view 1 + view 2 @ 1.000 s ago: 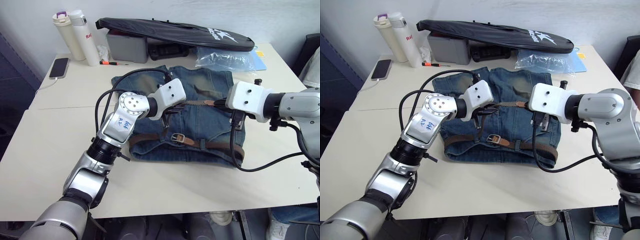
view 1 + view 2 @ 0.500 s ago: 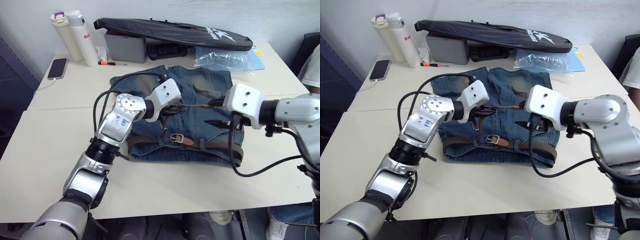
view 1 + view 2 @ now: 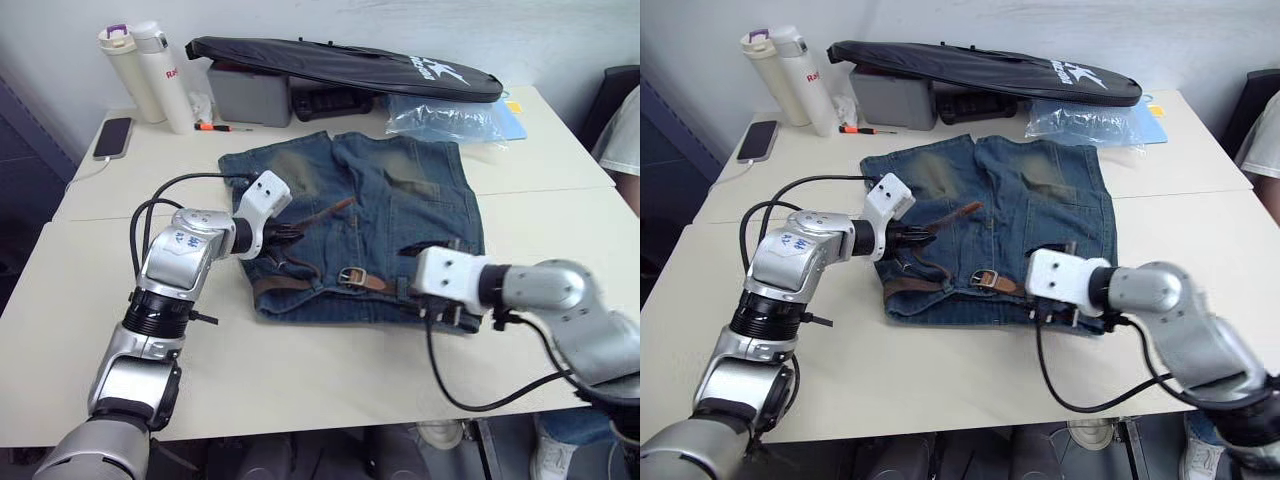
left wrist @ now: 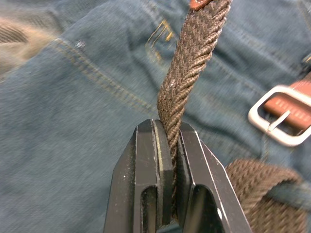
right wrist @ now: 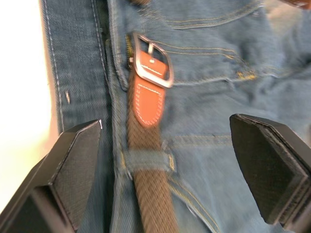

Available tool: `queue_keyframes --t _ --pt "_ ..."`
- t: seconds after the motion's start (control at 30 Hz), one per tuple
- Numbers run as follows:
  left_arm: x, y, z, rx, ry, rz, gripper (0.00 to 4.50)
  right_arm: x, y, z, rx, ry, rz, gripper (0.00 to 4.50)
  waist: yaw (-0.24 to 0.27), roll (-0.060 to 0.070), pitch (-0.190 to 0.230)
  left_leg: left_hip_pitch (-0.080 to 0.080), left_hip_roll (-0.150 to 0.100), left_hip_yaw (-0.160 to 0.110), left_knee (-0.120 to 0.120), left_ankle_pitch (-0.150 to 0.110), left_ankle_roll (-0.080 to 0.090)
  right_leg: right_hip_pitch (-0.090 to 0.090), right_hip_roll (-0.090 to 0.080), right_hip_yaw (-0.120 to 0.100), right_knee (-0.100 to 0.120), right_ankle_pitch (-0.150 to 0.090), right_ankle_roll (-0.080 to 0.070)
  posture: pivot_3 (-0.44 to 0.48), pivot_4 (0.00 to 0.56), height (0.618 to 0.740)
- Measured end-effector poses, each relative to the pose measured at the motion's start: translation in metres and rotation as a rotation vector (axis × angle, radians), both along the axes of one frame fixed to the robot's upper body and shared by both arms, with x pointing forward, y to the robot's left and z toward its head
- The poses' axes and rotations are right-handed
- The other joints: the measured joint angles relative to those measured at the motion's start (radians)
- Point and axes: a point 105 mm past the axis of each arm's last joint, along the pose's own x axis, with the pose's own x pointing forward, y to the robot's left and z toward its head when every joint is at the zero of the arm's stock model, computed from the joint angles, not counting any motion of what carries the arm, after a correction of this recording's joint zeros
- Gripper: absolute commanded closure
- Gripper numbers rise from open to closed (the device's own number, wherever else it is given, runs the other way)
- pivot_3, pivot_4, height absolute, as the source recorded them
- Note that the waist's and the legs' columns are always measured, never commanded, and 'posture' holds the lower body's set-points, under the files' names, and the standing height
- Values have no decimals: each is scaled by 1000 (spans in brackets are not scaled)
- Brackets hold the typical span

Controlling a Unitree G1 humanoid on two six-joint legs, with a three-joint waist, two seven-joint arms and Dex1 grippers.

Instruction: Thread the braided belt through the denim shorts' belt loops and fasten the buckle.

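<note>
1. Your belt [image 3: 300, 280] already runs along the waistband of the shorts [image 3: 390, 210], through at least one loop [image 5: 146, 160] by the buckle [image 3: 352, 275].
2. Your left gripper [image 4: 167, 160] pinches the belt's free end.
3. Your right gripper [image 5: 170, 160] hangs spread wide over the waistband.
4. You have not yet fastened the buckle.

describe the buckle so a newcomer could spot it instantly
Start at the denim shorts spread mid-table. Along their near edge runs the braided belt. The buckle is the small silver rectangular frame with a prong on that belt, next to a tan leather tab, the only bright metal on the shorts.
</note>
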Motion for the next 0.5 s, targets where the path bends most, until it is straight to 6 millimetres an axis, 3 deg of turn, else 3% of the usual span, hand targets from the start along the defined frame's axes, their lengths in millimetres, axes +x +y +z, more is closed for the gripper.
queue_keyframes --t 0.27,0.4,0.5 --pt "2 14 0 76 -35 -23 4500 9 12 -23 -36 -49 7 28 0 0 0 0 0 0 0 0 0 0 0 0 0 0 0 0 150 740" --pt "4 17 -1 82 -35 -25 4500 14 17 -23 -5 -78 -19 28 -7 0 0 0 0 0 0 0 0 0 0 0 0 0 0 0 150 740" --pt "3 16 0 90 -40 -36 4500 18 20 -21 14 -94 -33 856 -13 0 0 0 0 0 -1 0 0 0 0 0 0 0 0 0 150 740"
